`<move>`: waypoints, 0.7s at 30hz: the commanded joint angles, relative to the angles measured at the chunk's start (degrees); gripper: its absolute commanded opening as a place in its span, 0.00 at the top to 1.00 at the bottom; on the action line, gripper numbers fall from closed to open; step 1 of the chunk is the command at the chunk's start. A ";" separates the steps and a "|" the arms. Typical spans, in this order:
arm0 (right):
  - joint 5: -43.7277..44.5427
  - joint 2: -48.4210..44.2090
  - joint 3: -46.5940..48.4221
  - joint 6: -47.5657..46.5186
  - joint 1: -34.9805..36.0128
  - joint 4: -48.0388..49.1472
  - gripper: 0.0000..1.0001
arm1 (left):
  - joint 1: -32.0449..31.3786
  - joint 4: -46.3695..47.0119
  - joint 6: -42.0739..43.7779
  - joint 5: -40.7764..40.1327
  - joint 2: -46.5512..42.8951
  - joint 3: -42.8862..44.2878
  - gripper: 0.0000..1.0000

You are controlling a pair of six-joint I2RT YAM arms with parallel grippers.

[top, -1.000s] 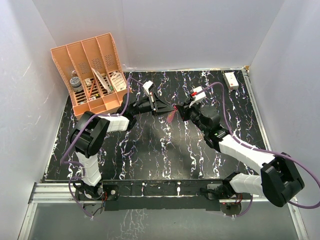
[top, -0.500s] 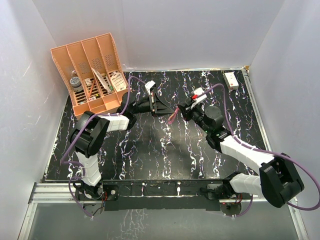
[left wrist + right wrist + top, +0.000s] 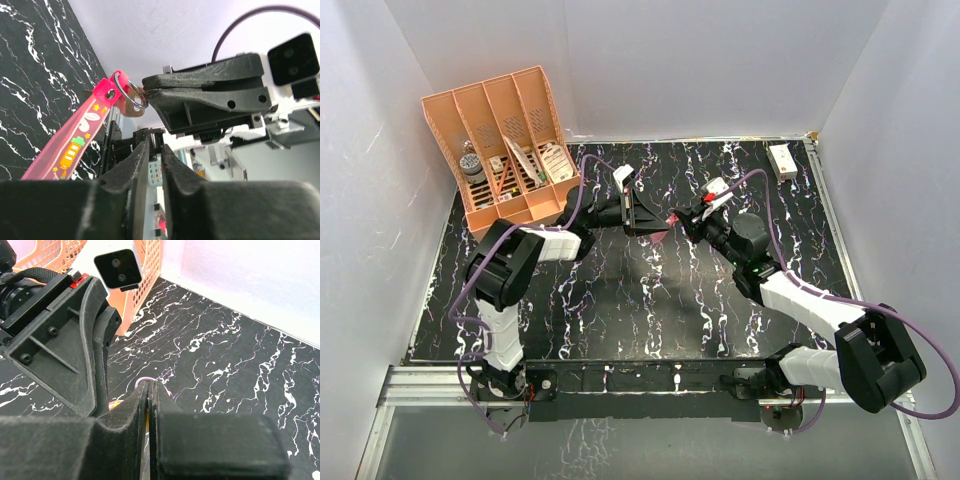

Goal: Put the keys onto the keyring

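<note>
The keyring, a pink strap (image 3: 75, 145) with a silver metal ring (image 3: 121, 86), hangs in the air above the table's middle (image 3: 663, 230). The small gold key (image 3: 131, 106) sits against the ring and appears threaded on it. My right gripper (image 3: 146, 92) is shut on the ring's edge; the right wrist view shows its fingers (image 3: 150, 384) pressed together with a pink loop (image 3: 165, 390) just past the tips. My left gripper (image 3: 154, 145) stands just left of the ring (image 3: 650, 215), its jaws parted by a narrow slit with nothing between them.
An orange file organizer (image 3: 505, 145) holding small items stands at the back left. A small white box (image 3: 782, 160) lies at the back right corner. White walls close in the black marbled table (image 3: 620, 300) on three sides.
My left gripper has edged right toward the right gripper, and its jaws have parted slightly. The right gripper keeps its hold, and the strap hangs at about the same height.
</note>
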 commanded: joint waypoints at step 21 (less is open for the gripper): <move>3.95 -2.35 1.85 18.16 -0.35 0.98 1.00 | -2.48 -51.71 39.58 -26.09 -20.55 3.49 0.54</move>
